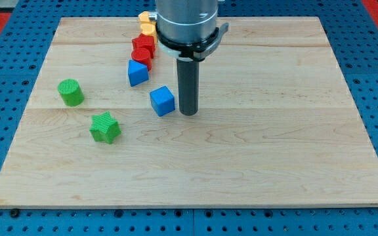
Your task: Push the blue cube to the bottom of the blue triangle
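The blue cube (pixel 163 101) lies on the wooden board (pixel 254 157), left of centre. The blue triangle (pixel 137 72) lies above and to the left of it, a short gap apart. My tip (pixel 188 113) stands just to the right of the blue cube, close to its right side; I cannot tell if it touches. The rod rises from there to the arm's grey body at the view's top.
A red block (pixel 142 54) and another red block (pixel 144 42) sit above the blue triangle, with yellow blocks (pixel 146 23) above them by the arm. A green cylinder (pixel 71 92) and a green star (pixel 105 127) lie at the left.
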Motion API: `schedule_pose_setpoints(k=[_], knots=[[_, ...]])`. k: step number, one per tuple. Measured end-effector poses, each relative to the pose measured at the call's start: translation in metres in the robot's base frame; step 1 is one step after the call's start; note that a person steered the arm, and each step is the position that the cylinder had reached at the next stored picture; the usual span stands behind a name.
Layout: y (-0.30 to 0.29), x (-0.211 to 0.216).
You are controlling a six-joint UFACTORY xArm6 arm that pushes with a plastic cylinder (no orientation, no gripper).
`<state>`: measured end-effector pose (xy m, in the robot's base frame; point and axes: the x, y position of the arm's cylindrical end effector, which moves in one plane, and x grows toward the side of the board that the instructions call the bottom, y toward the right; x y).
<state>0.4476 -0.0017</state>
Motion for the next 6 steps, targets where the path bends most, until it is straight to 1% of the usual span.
schedule_pose_setpoints(k=[1, 2, 6], knots=[[-0.008, -0.001], [-0.032, -0.001], [-0.071, -0.003]])
